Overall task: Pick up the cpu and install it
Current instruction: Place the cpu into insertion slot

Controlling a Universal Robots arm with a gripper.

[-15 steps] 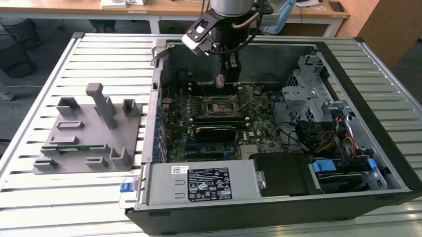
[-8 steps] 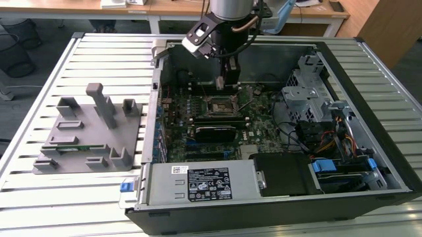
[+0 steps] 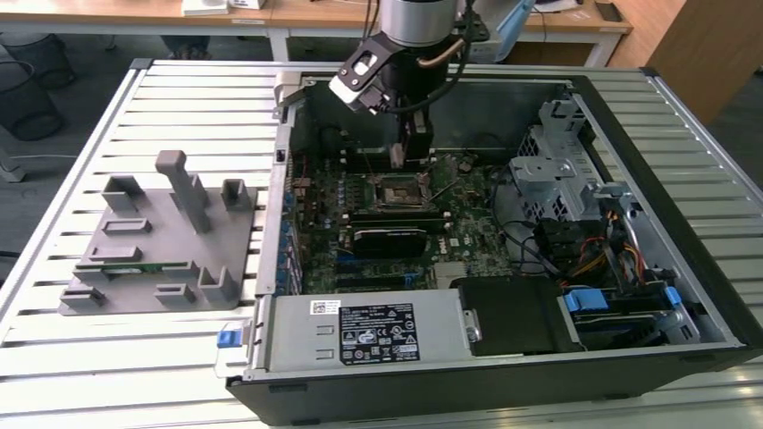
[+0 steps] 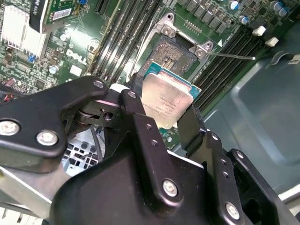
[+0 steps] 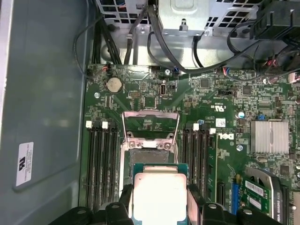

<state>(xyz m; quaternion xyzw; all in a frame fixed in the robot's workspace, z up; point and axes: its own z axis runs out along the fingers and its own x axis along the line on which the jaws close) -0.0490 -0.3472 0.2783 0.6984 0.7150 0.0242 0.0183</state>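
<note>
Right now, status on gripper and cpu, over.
The gripper shut on the cpu. Chip above the open socket, not seated. Nothing across the socket.

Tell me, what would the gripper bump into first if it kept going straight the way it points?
Probably the open socket, and the cpu held in the gripper would touch it first. How far off it is is hard to judge.
</note>
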